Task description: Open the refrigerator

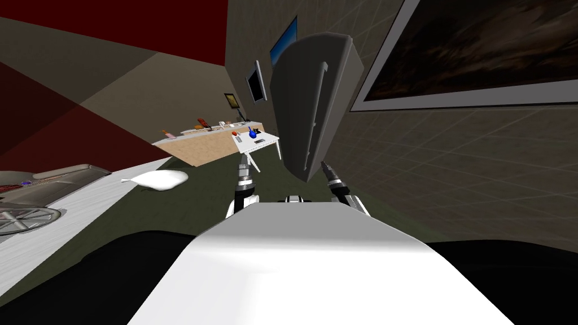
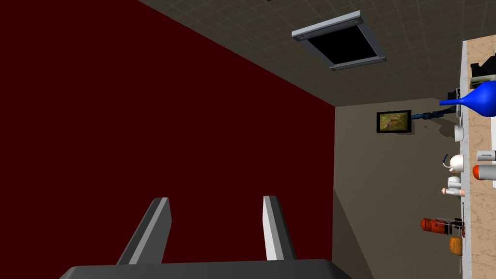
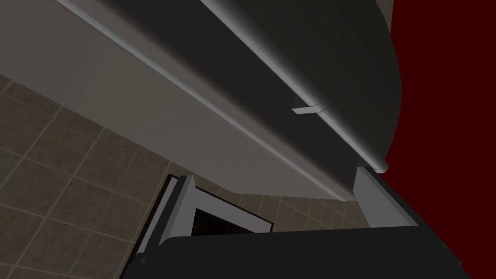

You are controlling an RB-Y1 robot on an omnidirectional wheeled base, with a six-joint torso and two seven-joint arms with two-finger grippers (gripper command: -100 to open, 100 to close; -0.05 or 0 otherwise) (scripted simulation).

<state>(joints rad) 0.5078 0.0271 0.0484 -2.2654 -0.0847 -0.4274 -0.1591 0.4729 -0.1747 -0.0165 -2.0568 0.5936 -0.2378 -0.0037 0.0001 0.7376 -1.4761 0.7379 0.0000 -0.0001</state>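
The grey refrigerator (image 1: 316,101) stands straight ahead with its door shut, and a long bar handle (image 1: 316,113) runs down the front. My right gripper (image 1: 324,165) is at its lower right corner. In the right wrist view this gripper (image 3: 273,174) is open, and the refrigerator's side (image 3: 160,106) and front (image 3: 315,53) loom close beyond it. The handle's rounded end (image 3: 380,167) lies just off the tip of one finger (image 3: 370,196), with nothing held between the fingers. My left gripper (image 1: 244,163) hangs left of the refrigerator; it (image 2: 213,201) is open and empty.
A small white table (image 1: 257,141) with a blue vase stands left of the refrigerator. Behind it is a long counter (image 1: 209,148) with several items. A white bag-like thing (image 1: 161,179) lies on the floor at left. A tiled wall with a big framed picture (image 1: 468,56) runs along the right.
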